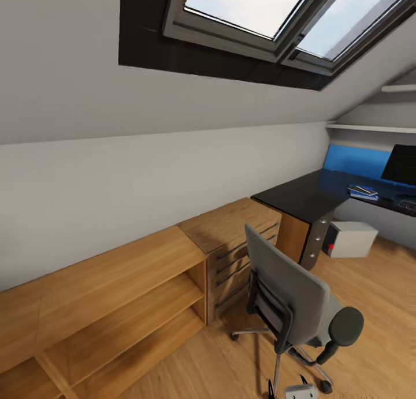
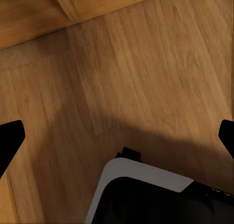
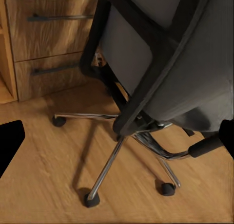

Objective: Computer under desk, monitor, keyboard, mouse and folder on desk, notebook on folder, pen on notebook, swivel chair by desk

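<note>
Apparently the robot is nearing the chair (image 1: 292,298) at 5 o'clock, folder (image 1: 363,191) lying on the worktop (image 1: 306,198) at 3 o'clock, both jaws spread wide and empty, needing to close in for repositioning.

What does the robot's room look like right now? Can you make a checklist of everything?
Surface: black desk, far right, mostly bare at its near end.
Job's things: grey swivel chair stands on the wood floor in front of the oak drawer chest, apart from the desk; computer on the floor by the desk; monitor on the desk; blue folder on the desk with something flat on top, too small to tell.
Clutter: nothing seen.
Grippers: left gripper and right gripper open, holding nothing.
Cables: nothing seen.
Surroundings: oak shelf unit, skylight, sloped white wall.
</note>
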Available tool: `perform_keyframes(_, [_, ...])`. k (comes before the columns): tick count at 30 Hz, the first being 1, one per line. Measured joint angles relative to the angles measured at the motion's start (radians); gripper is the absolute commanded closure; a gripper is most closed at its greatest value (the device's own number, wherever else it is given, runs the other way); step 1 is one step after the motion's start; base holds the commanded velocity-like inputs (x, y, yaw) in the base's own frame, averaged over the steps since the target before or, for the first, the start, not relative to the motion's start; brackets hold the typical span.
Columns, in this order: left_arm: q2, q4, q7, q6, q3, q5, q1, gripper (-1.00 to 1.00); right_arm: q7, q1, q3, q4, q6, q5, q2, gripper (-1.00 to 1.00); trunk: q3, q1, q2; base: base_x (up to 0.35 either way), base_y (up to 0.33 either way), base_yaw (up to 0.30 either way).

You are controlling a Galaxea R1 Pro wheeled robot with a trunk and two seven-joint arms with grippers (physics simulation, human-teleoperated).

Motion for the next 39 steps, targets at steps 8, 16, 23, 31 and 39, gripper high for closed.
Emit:
perform_keyframes(8, [0.0,0.0,0.0,0.0,0.0,0.0,0.0,-1.0,0.001,0.0,0.0,0.0,0.0,0.0,0.0,-1.0,0.002,0.0,0.0,0.0,0.0,-0.28])
perform_keyframes(16, [0.0,0.0,0.0,0.0,0.0,0.0,0.0,-1.0,0.001,0.0,0.0,0.0,0.0,0.0,0.0,-1.0,0.005,0.0,0.0,0.0,0.0,-0.28])
perform_keyframes(23, [0.0,0.0,0.0,0.0,0.0,0.0,0.0,-1.0,0.002,0.0,0.0,0.0,0.001,0.0,0.0,-1.0,0.007,0.0,0.0,0.086,0.057,-0.28])
perform_keyframes(31, [0.0,0.0,0.0,0.0,0.0,0.0,0.0,-1.0,0.002,0.0,0.0,0.0,0.001,0.0,0.0,-1.0,0.01,0.0,0.0,0.239,0.175,-0.281])
perform_keyframes(39, [0.0,0.0,0.0,0.0,0.001,0.0,0.0,-1.0,-0.001,0.0,-0.008,0.0,0.001,-0.003,0.0,-1.0,0.01,0.0,0.0,0.123,0.066,-0.289])
